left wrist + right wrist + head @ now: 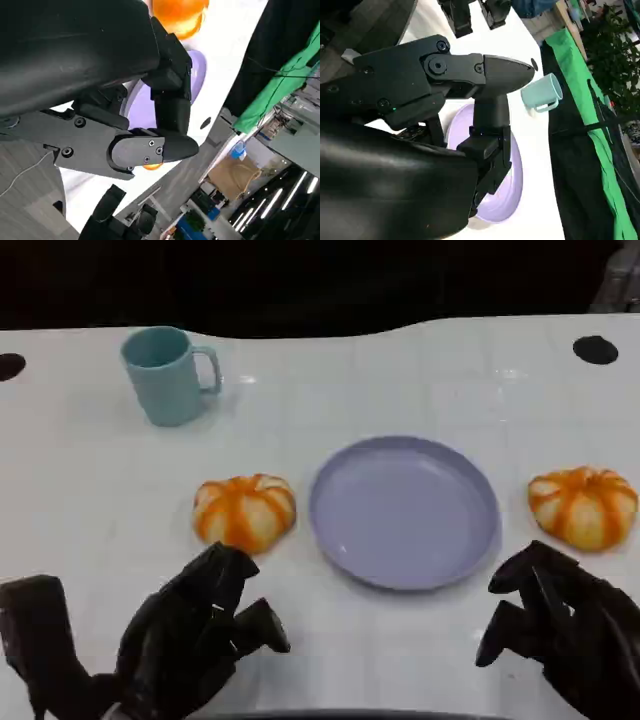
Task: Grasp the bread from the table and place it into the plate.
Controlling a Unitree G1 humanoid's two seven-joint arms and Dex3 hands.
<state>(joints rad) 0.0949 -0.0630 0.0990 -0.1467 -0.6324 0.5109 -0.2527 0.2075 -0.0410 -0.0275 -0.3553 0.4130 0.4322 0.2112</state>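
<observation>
White glossy table, faint tile-like grid lines, wavy far edge against a dark background; two round black holes near the far corners.

Lavender plate at centre: round, shallow, smooth matte plastic, raised rim. Nothing in it.

Two bread pieces, both round domed buns, orange crust split by pale cream segments like a pumpkin. Left bread lies on the table just beside the plate's left rim, not touching. Right bread lies on the table to the right of the plate, apart from it.

Teal mug: smooth cylinder, loop handle turned right, upright, well behind the left bread.

Left hand: black, hard-shelled, low over the near table edge, just short of the left bread. Fingers loosely curled forward and apart, holding nothing.

Right hand: same black build, near edge, just in front of the right bread without touching. Fingers part-bent, spread, holding nothing.

Right wrist view: green cloth hanging beyond the table's far edge.
</observation>
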